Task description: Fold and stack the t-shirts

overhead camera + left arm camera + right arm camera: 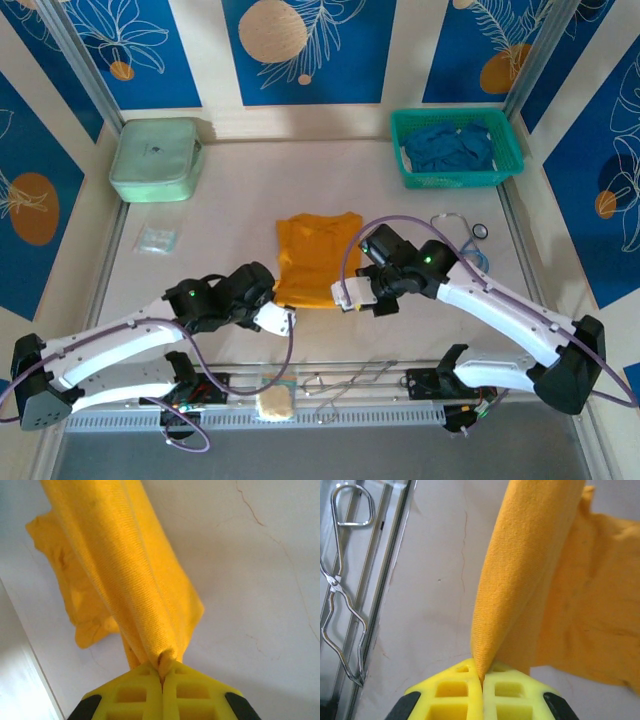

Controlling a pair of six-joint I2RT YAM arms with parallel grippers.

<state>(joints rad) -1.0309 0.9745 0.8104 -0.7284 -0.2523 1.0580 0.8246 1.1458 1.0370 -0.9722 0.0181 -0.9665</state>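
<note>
**A:** What takes up the most room on the table (240, 190)?

**B:** The mustard-orange t-shirt (318, 255). It lies about mid-table, with its near edge held up off the surface by both arms.

**A:** And behind it?

**B:** A pale mint-green pouch (157, 158) sits in the far left corner. A teal mesh basket (455, 181) sits in the far right corner, with the deep blue t-shirts (448, 147) crumpled inside it.

**A:** How do the end effectors stand?

**B:** The left end effector (162, 672) has its yellow fingers pressed together on a pinch of orange cloth at the shirt's near left corner. The fabric runs away from it in a taut fold. The right end effector (481, 672) is clamped just as tightly on the near right corner, and the cloth drapes off to one side.

**A:** Anything smaller?

**B:** A bent wire tool (342, 580) lies along the metal rail (395, 555) at the table's near edge. A small clear packet (156, 239) rests on the left in front of the pouch, well apart from the shirt.
</note>
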